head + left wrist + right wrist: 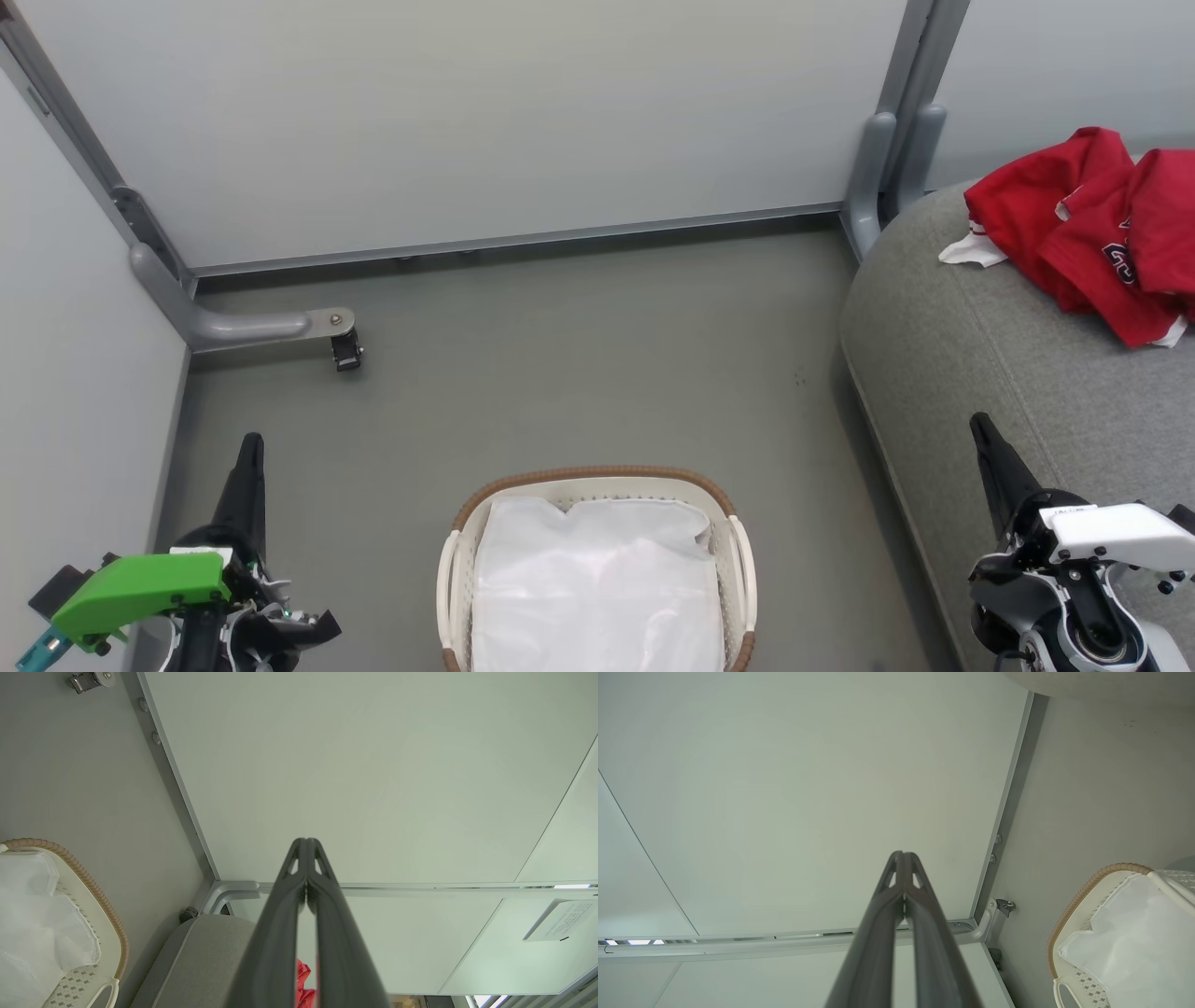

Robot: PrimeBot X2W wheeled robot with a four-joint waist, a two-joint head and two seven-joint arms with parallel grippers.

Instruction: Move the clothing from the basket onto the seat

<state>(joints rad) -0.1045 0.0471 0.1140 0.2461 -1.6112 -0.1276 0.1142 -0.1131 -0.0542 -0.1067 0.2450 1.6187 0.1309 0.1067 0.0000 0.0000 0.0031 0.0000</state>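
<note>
Head camera view: at 8 o'clock the left gripper (250, 446) points up the frame over the grey floor (579, 355), its two dark fingers pressed together with nothing between them. At 6 o'clock the basket (597, 474) stands on the floor, its white liner (597, 588) showing inside. The seat (962, 355) runs from 3 to 5 o'clock. The clothing (1088, 229), crumpled red with white trim, rests on the seat's top at 2 o'clock, well apart from the basket. At 4 o'clock the right gripper (982, 429) shows against the seat's near edge, fingers likewise closed tight and empty.
</note>
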